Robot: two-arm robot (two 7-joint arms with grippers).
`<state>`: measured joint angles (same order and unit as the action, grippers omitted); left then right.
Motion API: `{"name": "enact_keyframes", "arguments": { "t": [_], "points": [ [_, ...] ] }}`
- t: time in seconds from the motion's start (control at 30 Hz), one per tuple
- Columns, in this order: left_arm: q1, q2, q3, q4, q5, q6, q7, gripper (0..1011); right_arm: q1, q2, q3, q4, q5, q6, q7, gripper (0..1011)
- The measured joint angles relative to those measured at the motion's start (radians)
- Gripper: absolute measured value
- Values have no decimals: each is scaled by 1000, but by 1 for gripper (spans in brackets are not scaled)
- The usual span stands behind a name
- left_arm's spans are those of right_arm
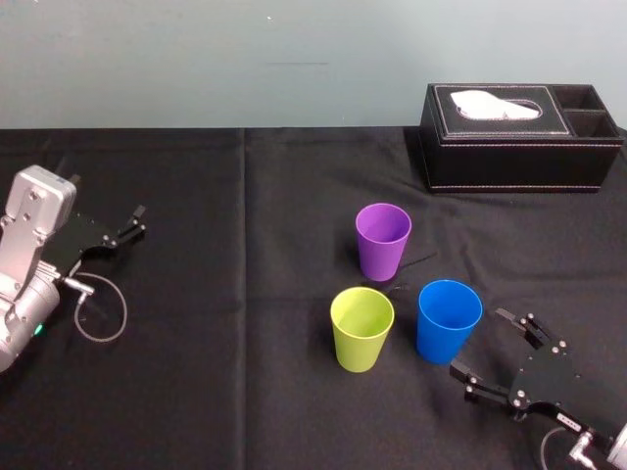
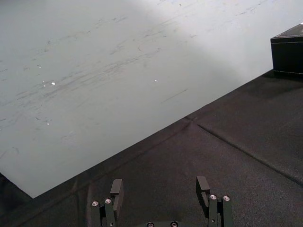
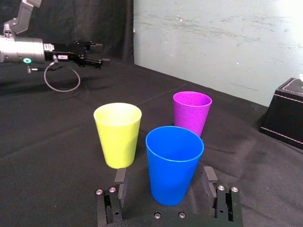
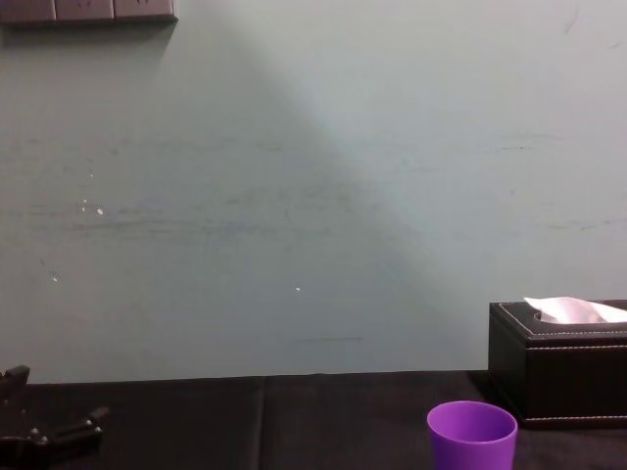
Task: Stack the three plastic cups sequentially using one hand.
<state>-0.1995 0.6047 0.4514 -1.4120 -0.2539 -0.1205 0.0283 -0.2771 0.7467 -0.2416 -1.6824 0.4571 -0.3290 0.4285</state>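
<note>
A black stitched tissue box (image 1: pixel 519 147) with a white tissue (image 1: pixel 495 105) poking from its slot stands well beyond the right gripper (image 1: pixel 478 342), far past its fingertips and off to their outer side. Nothing lies between it and the cups. The right gripper's jaws are spread wide and hold nothing. A blue tapered plastic cup (image 1: pixel 449 318) stands upright at their mouth, its lower body between the two fingertips in the right wrist view; contact cannot be made out. Just beyond the jaws toward the left arm stands a yellow-green tapered plastic cup (image 1: pixel 361 333), close beside the blue one. A purple tapered plastic cup (image 1: pixel 382 245) stands farther ahead of the jaws, behind the gap between the other two. All three are mouth-up and apart. The left gripper (image 2: pixel 160 189) rests well apart from the cups, its jaws also wide and empty. A creased black cloth (image 1: pixel 245 372) covers the table, backed by a scuffed pale grey-green wall (image 1: pixel 196 59).
</note>
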Motion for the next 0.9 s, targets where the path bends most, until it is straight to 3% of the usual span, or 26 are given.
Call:
{"name": "enact_keyframes", "arguments": {
  "t": [0.9],
  "points": [
    [0, 0, 0, 0, 0, 0, 0, 1012, 22, -91, 23, 25, 5, 59, 58, 1004]
  ]
}}
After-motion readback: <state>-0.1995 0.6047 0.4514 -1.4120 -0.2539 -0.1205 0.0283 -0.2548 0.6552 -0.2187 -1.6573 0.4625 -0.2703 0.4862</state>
